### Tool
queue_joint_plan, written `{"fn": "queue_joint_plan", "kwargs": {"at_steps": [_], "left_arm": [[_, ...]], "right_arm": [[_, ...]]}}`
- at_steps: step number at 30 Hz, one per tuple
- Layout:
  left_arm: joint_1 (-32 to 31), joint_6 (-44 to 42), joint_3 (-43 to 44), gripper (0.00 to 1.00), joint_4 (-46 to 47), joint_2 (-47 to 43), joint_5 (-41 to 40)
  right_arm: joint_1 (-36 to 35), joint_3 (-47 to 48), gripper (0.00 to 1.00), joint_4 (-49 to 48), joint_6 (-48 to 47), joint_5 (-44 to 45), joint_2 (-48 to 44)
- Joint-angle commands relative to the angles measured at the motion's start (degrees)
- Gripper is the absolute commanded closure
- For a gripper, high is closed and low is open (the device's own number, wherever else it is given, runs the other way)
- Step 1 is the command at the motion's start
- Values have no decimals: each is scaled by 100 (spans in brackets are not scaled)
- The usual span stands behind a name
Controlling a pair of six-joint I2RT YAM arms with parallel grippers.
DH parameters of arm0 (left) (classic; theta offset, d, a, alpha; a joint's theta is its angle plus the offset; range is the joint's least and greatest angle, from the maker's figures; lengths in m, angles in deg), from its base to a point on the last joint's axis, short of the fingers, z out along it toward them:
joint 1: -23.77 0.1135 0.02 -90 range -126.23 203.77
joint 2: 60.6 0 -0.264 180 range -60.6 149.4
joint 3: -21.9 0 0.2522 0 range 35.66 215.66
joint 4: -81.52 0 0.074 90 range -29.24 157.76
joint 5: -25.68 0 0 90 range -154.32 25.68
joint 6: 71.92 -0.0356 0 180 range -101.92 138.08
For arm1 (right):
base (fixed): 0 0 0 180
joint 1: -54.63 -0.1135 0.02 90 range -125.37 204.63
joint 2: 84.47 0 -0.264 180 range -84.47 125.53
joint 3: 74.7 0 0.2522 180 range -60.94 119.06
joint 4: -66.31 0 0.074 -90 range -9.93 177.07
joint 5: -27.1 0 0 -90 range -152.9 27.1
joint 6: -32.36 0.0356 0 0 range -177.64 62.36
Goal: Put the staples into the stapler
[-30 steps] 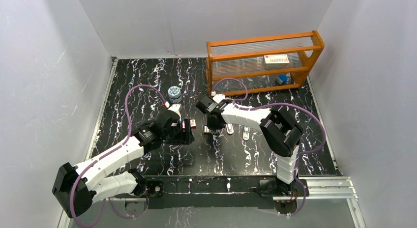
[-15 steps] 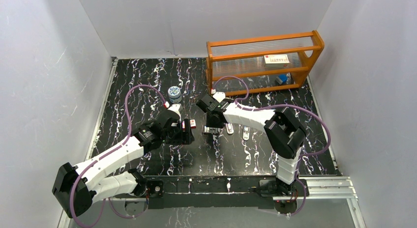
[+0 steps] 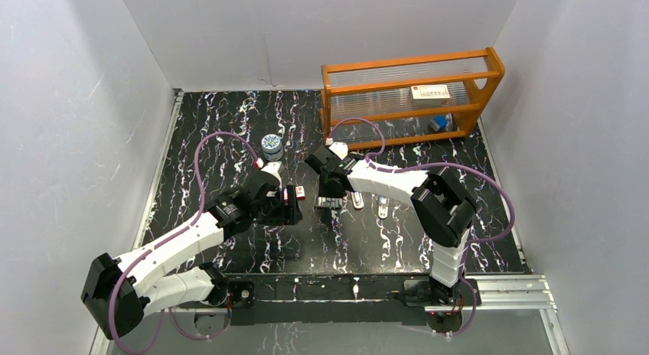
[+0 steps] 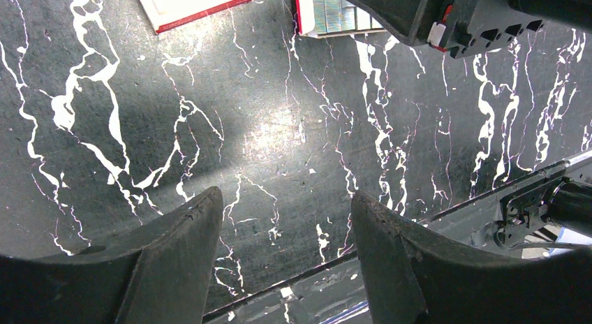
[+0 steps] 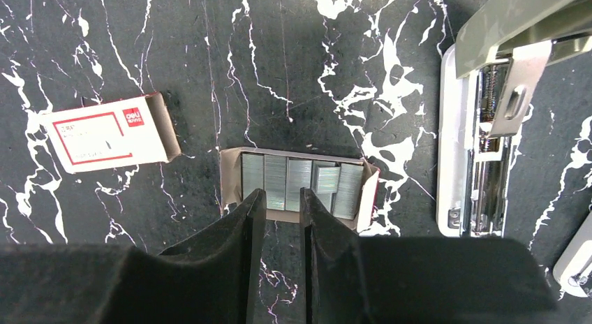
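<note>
The staples point(image 5: 300, 181) are several silver strips lying side by side in an open cardboard tray. My right gripper point(image 5: 282, 193) hangs over the tray's near edge, jaws a narrow gap apart, their tips straddling one strip near the tray's left end, with nothing held. The beige-grey stapler point(image 5: 478, 149) lies opened right of the tray, its metal channel exposed. In the top view the right gripper point(image 3: 327, 198) covers the staples and the stapler point(image 3: 357, 200) lies beside it. My left gripper point(image 4: 286, 205) is open and empty over bare table, short of the staples point(image 4: 335, 17).
A red-and-white box point(image 5: 105, 135) lies left of the tray. A light piece point(image 3: 382, 208) lies right of the stapler. An orange rack point(image 3: 413, 95) stands at the back right and a small round jar point(image 3: 272, 146) behind the left arm. A metal rail point(image 4: 530, 188) runs along the near edge.
The right arm's elbow has shifted slightly and its gripper has crept a little toward the back over the staples. The left arm has not moved.
</note>
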Motion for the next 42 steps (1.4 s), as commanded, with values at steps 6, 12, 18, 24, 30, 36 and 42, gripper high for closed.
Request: {"fn": "queue_joint_plan", "kwargs": {"at_steps": [6, 12, 18, 24, 30, 36, 42], "left_arm": [[35, -6, -26, 35, -42, -99, -37], [33, -14, -10, 35, -22, -24, -7], [33, -7, -17, 35, -22, -12, -1], [35, -5, -18, 35, -26, 40, 0], [33, 10, -24, 35, -17, 95, -17], [31, 38, -48, 35, 36, 188, 31], [35, 154, -155, 35, 169, 230, 97]], "right_arm": [[-33, 34, 66, 227, 260, -90, 73], [-41, -90, 61, 147, 315, -101, 37], [10, -28, 59, 124, 151, 95, 31], [216, 184, 56, -21, -339, 293, 23], [505, 273, 66, -95, -520, 235, 223], [567, 434, 69, -15, -707, 101, 523], [565, 585, 69, 226, -921, -97, 598]]}}
